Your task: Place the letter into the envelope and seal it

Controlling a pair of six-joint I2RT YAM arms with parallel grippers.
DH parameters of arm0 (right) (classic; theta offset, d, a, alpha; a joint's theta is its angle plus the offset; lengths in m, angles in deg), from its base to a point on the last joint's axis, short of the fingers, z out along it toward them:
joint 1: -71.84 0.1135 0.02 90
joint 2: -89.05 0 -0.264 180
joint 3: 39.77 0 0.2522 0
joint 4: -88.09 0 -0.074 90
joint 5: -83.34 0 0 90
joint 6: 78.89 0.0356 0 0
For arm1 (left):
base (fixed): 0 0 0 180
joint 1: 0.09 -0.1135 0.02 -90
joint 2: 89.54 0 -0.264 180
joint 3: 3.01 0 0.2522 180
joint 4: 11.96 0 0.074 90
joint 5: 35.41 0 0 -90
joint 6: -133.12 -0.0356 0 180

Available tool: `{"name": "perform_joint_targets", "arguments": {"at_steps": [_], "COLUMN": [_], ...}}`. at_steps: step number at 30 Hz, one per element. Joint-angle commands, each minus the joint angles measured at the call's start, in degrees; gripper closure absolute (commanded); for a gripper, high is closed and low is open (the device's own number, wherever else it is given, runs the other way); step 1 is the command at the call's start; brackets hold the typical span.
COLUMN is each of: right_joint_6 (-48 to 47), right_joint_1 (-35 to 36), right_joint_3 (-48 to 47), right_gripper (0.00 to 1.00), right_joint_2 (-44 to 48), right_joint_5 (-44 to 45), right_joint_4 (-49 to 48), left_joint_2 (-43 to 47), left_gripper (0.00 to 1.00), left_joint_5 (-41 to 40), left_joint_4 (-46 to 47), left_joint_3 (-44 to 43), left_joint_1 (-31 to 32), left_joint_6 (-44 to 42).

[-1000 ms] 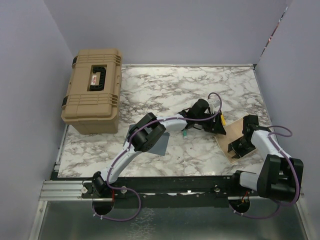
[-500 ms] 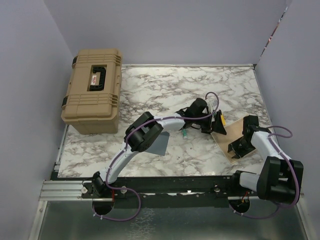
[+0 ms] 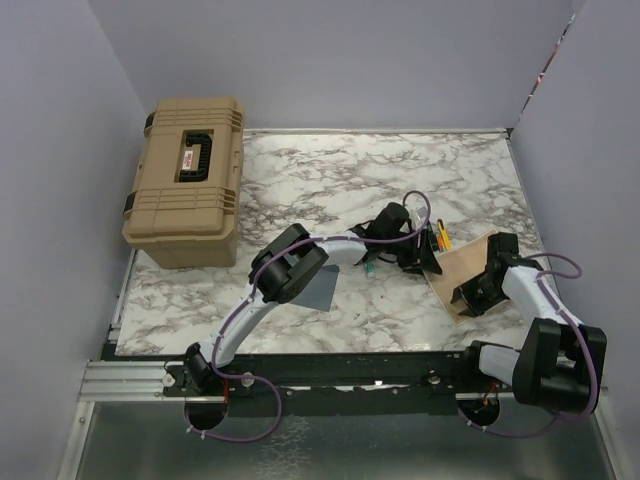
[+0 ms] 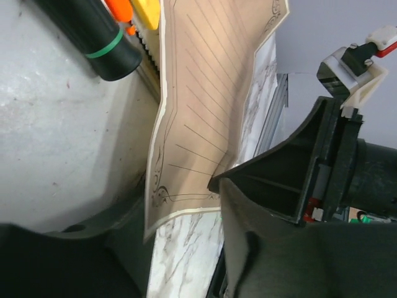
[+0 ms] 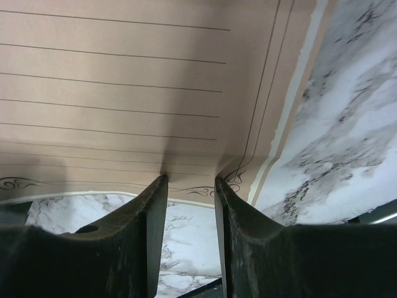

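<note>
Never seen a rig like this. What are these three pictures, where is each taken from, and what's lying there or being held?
These are two robot arms bolted at the table's near edge, each ending in a two-finger gripper. The wide picture looks down from above and behind them. The other two come from a small camera on each wrist.

On the marble table lie a blue-grey envelope, partly hidden by the left arm, and a tan hard case at the far left.

The right gripper has its fingers apart, tips down on the lined tan letter near an edge. The left gripper is close against the letter's other side. Whether it grips cannot be told.
</note>
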Motion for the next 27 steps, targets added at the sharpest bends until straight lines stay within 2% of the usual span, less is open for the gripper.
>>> {"name": "perform_joint_targets", "arguments": {"at_steps": [1, 3, 5, 6, 12, 15, 19, 23, 27], "right_joint_6": [-0.56, -0.83, -1.07, -1.23, -2.39, -3.24, -5.38, -9.84, -17.02], "right_joint_1": [0.04, 0.03, 0.02, 0.04, 0.03, 0.03, 0.04, 0.04, 0.02], "right_joint_3": [3.05, 2.91, 2.26, 1.71, -5.60, -10.79, -16.60, -21.00, -22.74], "right_gripper": [0.62, 0.62, 0.62, 0.62, 0.57, 0.50, 0.42, 0.37, 0.33], "right_joint_2": [-0.49, 0.08, 1.04, 1.67, 7.57, 10.29, 12.03, 11.17, 8.98], "right_joint_5": [-5.00, -5.11, -4.97, -4.86, -2.49, -1.78, -1.77, -5.19, -15.72], "right_joint_4": [-3.18, -2.93, -2.16, -1.46, 4.77, 7.56, 8.60, 5.32, -3.70], "left_joint_2": [-2.66, -2.59, -2.16, -1.72, 3.55, 6.91, 11.71, 17.06, 22.34], "left_gripper": [0.63, 0.77, 0.99, 1.00, 1.00, 1.00, 1.00, 1.00, 1.00], "left_joint_5": [1.06, 1.11, 1.20, 1.16, 1.69, 3.05, 8.65, 15.29, 18.43], "left_joint_4": [-0.85, -0.86, -0.89, -0.97, -2.77, -6.29, -8.04, -11.37, -21.59], "left_joint_3": [0.95, 0.96, 1.02, 1.09, 1.88, 1.80, 2.99, 5.20, 6.83], "left_joint_1": [0.63, 0.58, 0.46, 0.33, -0.71, -1.57, -3.48, -6.10, -9.55], "left_joint_6": [0.54, 0.04, -0.71, -1.11, -6.40, -10.76, -13.60, -19.29, -30.53]}}
